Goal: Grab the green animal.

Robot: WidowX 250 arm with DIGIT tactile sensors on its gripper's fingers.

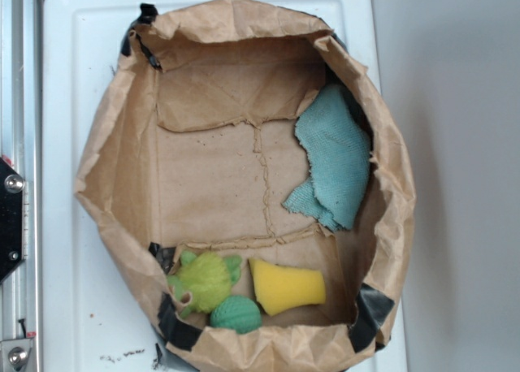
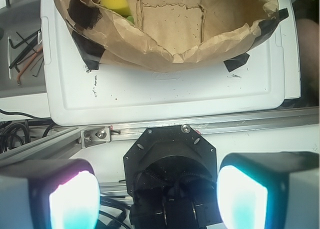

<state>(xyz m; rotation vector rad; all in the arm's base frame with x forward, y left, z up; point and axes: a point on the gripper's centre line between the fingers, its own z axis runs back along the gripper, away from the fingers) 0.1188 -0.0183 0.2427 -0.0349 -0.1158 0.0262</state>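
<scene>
In the exterior view we see bright, even, diffuse illumination with a cool cast. The white tray (image 1: 73, 80) is close to overexposure and shows little surface detail. Shadows are soft; the deepest lie under the folded rim of the paper bag (image 1: 244, 177) along its upper right and lower edges. Focus is mildly soft overall, with fine compression noise.

In the wrist view we see the two fingertips (image 2: 70, 201) at the bottom edge, strongly out of focus, glowing white with cyan and magenta fringing. The mid-distance is sharper. Straight rails bow slightly toward the frame edges, indicating wide-angle distortion.
</scene>
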